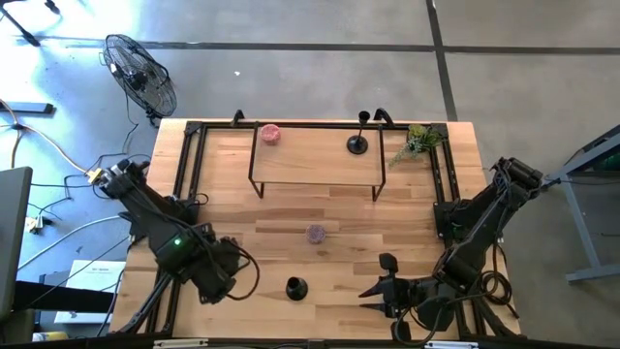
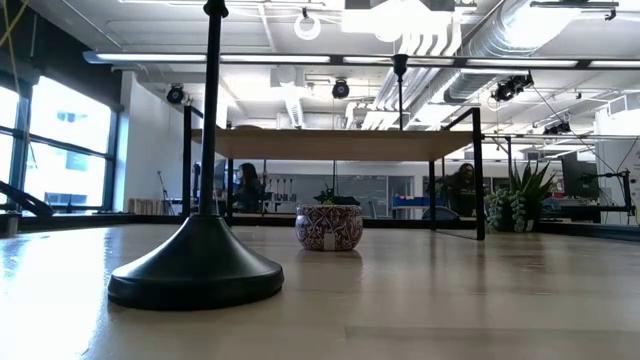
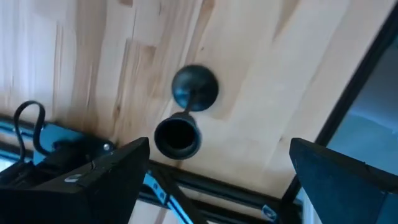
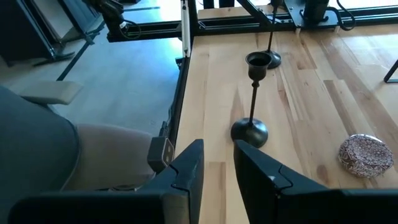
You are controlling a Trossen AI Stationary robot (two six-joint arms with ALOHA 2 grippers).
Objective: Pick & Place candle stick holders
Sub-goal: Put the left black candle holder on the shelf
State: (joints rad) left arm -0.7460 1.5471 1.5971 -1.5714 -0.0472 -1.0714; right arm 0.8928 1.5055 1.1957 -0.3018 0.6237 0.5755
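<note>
Three matte-black candle stick holders show. One stands on its domed base on the raised shelf (image 1: 357,145) at the far side. One stands near the table's near edge (image 1: 295,288), large in the low view (image 2: 200,270) and ahead of my right gripper (image 4: 252,102). The third (image 3: 186,112) stands under my left gripper (image 1: 231,276), which hides it in the high view; it shows far off in the right wrist view (image 4: 272,57). My left gripper (image 3: 216,149) is wide open above that holder's cup (image 3: 177,137). My right gripper (image 1: 366,299) (image 4: 217,152) is partly open and empty, over the near right of the table.
A black-framed wooden shelf (image 1: 315,155) also bears a pink candle (image 1: 270,134). A patterned candle jar (image 1: 316,234) (image 2: 328,227) stands mid-table. A plant (image 1: 417,143) is at the far right. A dark shape (image 1: 387,264) is beside my right gripper; I cannot tell what it is.
</note>
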